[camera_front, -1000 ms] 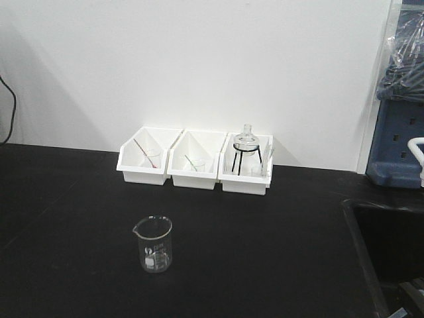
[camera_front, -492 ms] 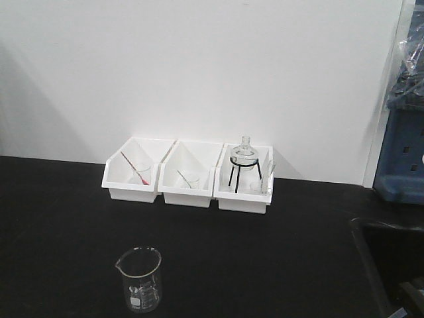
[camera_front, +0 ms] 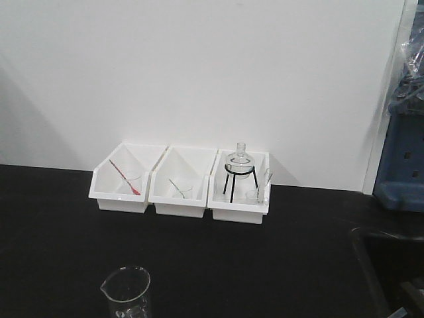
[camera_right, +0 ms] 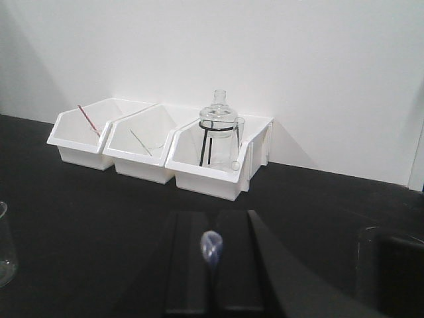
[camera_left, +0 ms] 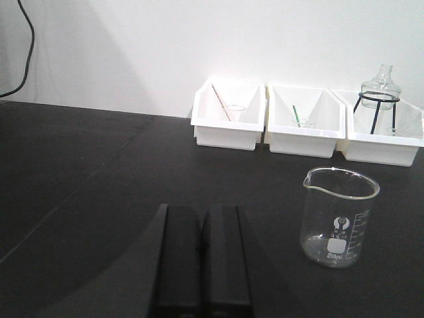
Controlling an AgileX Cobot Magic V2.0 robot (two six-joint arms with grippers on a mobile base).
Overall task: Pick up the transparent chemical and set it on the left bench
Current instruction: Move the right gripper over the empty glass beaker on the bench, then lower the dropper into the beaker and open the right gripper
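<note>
Right gripper (camera_right: 212, 222): fingers pressed together on the clear pipette (camera_right: 211, 246). Only the pale bulb end shows, end-on in the seam between the 2 fingers. The stem is hidden, so I can't tell the exact pinch point or whether there's liquid inside.

Left gripper (camera_left: 202, 215): fingers closed to a thin slit, nothing in them, hanging low over the bench (camera_front: 278, 265).

Scene on the bench:
- 3 white bins (camera_front: 175, 209) stand in a row against the far wall.
- The left bin has a red pipette (camera_front: 124, 177), the middle one a green pipette (camera_front: 175, 187).
- The right bin has a flask (camera_front: 240, 161) on a black tripod.
- A beaker (camera_left: 339, 215) stands near, left of centre.
- The sink (camera_front: 354, 238) is at the right edge.

Handling, my read:
- Very light thin plastic, so there's no load issue.
- The stem should be semi-stiff and will flex if levered.
- The bulb is soft, and squeezing it collapses it and pushes out any contents.
- The surface is smooth and likely slippery, with a round section, so it can twist or creep in flat pads.
- Not brittle, but easy to kink.

Best hold is on the stem just under the bulb with light force, not on the bulb itself.

For release, go low over bare black top. It should be well apart from the beaker and the sink rim, since a round stem rolls. Dropping it from height likely makes it bounce.
</note>
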